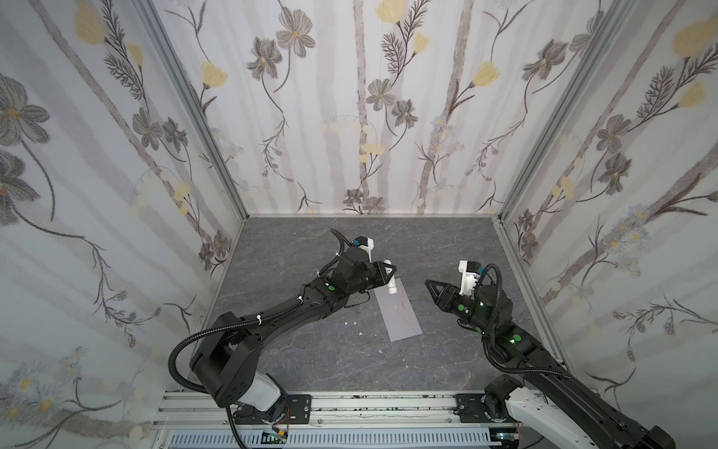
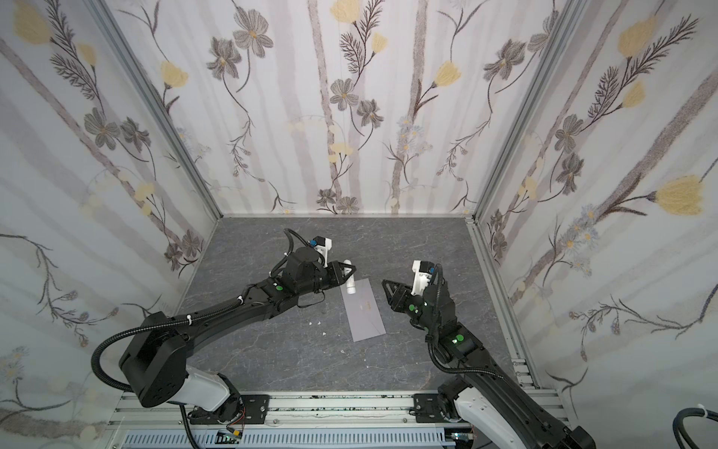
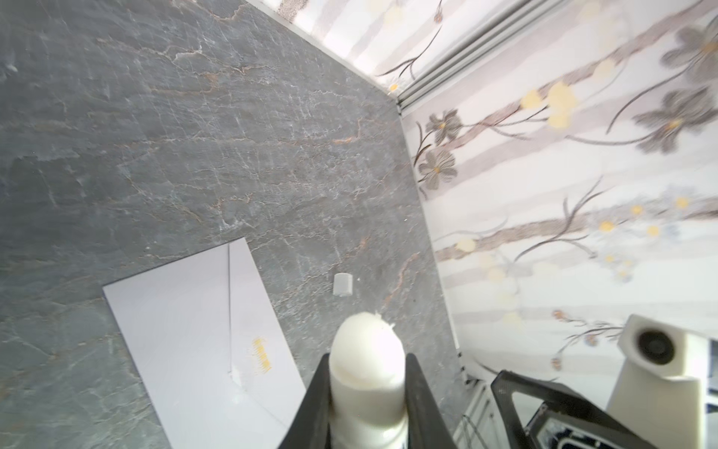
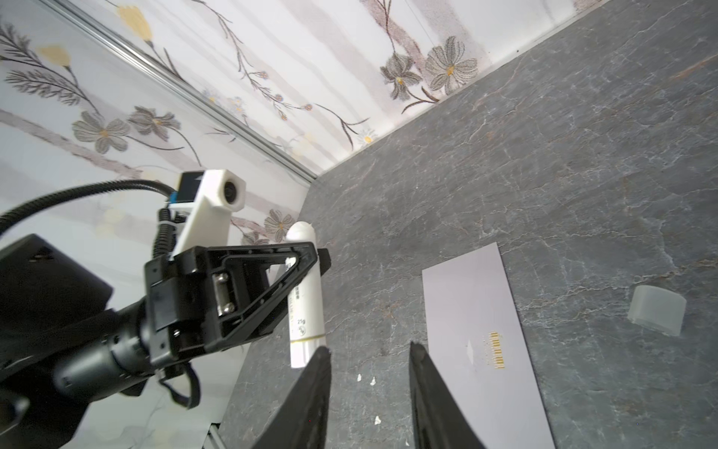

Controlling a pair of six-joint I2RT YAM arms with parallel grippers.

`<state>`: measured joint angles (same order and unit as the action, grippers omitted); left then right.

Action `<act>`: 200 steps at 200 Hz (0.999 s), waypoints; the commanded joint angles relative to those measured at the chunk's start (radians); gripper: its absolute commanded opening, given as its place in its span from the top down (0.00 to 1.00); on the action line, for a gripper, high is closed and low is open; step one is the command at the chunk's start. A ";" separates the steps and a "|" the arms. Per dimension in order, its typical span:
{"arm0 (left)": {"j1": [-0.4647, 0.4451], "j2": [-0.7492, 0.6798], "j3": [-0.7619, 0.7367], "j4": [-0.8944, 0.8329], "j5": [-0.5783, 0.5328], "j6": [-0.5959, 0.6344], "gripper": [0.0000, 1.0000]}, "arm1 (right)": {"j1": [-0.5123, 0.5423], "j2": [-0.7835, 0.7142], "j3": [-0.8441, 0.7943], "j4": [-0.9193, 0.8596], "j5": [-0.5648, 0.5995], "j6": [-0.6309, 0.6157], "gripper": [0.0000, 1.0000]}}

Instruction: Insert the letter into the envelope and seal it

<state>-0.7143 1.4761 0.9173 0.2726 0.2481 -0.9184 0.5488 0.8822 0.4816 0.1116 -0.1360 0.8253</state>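
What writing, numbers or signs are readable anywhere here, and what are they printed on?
"21g": on the white tube of the glue stick.
Small print above it on the same tube: too blurred to read.
Gold mark on the envelope: too small to read.

In both top views I am looking down from high at the front toward the flowered back wall (image 1: pixel 349 116), taking in the whole grey marbled tabletop (image 1: pixel 349 369). Both wrist cameras are sitting close and facing each other, sharing the white glue-stick tube (image 3: pixel 367 361) and the long grey-lavender paper envelope (image 4: pixel 466 311).
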 commanded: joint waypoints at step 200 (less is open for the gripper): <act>0.001 -0.092 -0.305 0.725 -0.211 -0.581 1.00 | 0.244 0.318 0.147 0.325 0.093 0.027 0.45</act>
<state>-0.7105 1.3891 0.6167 0.9321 0.1020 -1.5036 0.7925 1.1786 0.6132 0.3504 -0.0307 0.8516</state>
